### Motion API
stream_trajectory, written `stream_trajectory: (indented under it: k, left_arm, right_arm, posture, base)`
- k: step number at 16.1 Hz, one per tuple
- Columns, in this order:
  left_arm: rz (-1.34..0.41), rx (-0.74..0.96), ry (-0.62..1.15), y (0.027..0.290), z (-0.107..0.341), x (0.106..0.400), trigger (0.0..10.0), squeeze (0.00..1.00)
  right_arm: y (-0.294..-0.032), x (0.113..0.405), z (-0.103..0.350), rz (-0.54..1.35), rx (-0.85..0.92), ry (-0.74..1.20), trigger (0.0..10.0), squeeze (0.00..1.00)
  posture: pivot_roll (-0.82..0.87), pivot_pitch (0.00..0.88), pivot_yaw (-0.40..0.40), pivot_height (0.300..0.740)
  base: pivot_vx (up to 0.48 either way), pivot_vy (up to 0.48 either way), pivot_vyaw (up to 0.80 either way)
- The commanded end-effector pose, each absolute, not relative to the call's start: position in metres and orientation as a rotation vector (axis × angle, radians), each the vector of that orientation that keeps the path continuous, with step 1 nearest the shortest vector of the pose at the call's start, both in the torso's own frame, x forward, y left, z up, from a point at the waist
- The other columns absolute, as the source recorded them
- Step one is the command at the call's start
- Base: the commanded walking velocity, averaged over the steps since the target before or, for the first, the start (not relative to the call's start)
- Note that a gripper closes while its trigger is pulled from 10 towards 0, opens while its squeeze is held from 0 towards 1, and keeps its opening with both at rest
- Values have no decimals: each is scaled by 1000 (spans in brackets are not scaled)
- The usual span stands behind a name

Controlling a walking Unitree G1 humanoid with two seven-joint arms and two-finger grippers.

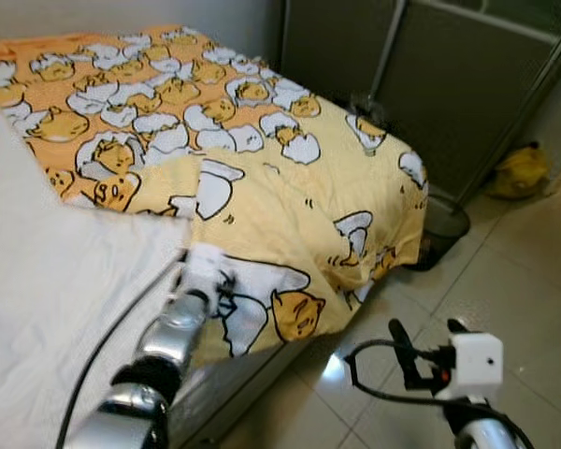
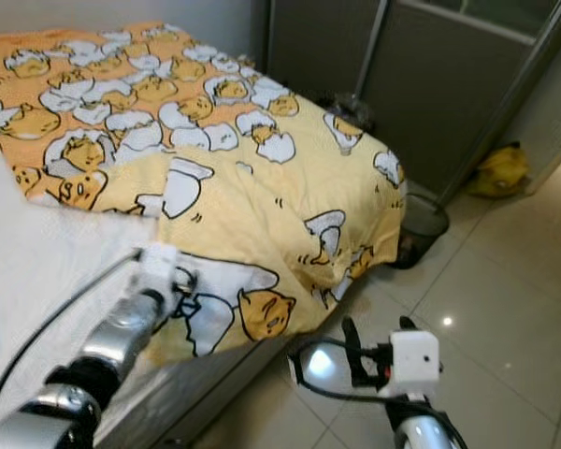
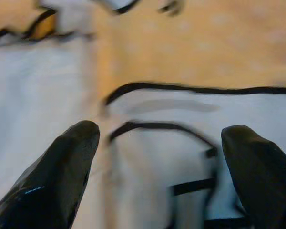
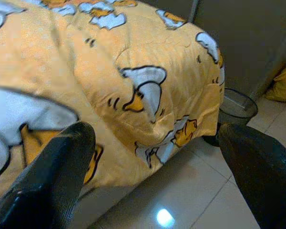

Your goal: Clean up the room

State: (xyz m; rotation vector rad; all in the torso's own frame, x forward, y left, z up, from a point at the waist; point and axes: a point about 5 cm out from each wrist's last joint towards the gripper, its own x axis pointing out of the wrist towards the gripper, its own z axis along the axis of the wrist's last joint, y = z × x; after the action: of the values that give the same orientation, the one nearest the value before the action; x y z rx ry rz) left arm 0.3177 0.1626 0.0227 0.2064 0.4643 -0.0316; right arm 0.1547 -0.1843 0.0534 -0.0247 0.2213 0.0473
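In the left eye view a yellow and orange duvet [image 1: 262, 178] printed with cartoon egg figures covers most of the bed, its near edge folded back from the bare white sheet [image 1: 47, 299] and its far end hanging over the corner of the mattress toward the tiled floor [image 1: 505, 281]. The left gripper [image 1: 210, 281] is over the duvet's edge on top of the bed, and the right gripper [image 1: 430, 351] hovers over the floor with its fingers spread. A dark mesh wastebasket [image 1: 444, 224] stands just beside the bed's corner, and a yellow bag [image 1: 519, 170] sits by the dark cabinet doors [image 1: 449, 84]. The left wrist view, rather blurred, shows the fingers [image 3: 62, 176] parted over what seems to be the duvet's white print. In the right wrist view the open fingers [image 4: 57, 176] frame the draped duvet corner and the wastebasket [image 4: 236, 107].
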Motion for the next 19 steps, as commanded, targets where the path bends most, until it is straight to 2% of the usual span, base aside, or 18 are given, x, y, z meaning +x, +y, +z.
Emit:
stream_trajectory:
  k: [1, 3, 6, 9, 12, 13, 16, 19]
  left_arm:
    - [-14, 211, 463, 160, 22, 318, 10000, 0]
    - [57, 190, 352, 166, 34, 325, 10000, 0]
    - [51, 185, 421, 160, 19, 315, 10000, 0]
    - [116, 154, 507, 170, 1, 300, 10000, 0]
    - [354, 150, 493, 207, 10, 302, 10000, 0]
    - [375, 146, 474, 211, 14, 305, 10000, 0]
    - [379, 132, 416, 212, 20, 308, 10000, 0]
    - [288, 85, 413, 200, 10, 299, 10000, 0]
  right_arm:
    - [-186, 153, 58, 57, -29, 222, 10000, 0]
    - [-188, 143, 60, 68, -44, 242, 10000, 0]
    - [-187, 136, 60, 80, -40, 276, 10000, 0]
    - [-184, 136, 59, 101, -36, 293, 10000, 0]
    - [-185, 132, 60, 112, -41, 312, 10000, 0]
    - [-186, 131, 60, 110, -44, 316, 10000, 0]
    - [-187, 128, 60, 101, -47, 323, 10000, 0]
    - [-187, 124, 59, 101, -44, 332, 10000, 0]
  posture:
    - [-81, 63, -88, 740]
    - [-102, 88, -95, 740]
    - [-94, 107, -104, 740]
    - [-97, 120, -111, 740]
    - [-113, 127, -118, 740]
    - [-117, 126, -116, 740]
    - [-119, 126, -110, 740]
    - [-115, 125, -104, 740]
  base:
    - [0, 0, 0]
    - [0, 0, 0]
    - [0, 0, 0]
    - [0, 0, 0]
    - [0, 0, 0]
    - [0, 0, 0]
    - [0, 0, 0]
    - [0, 0, 0]
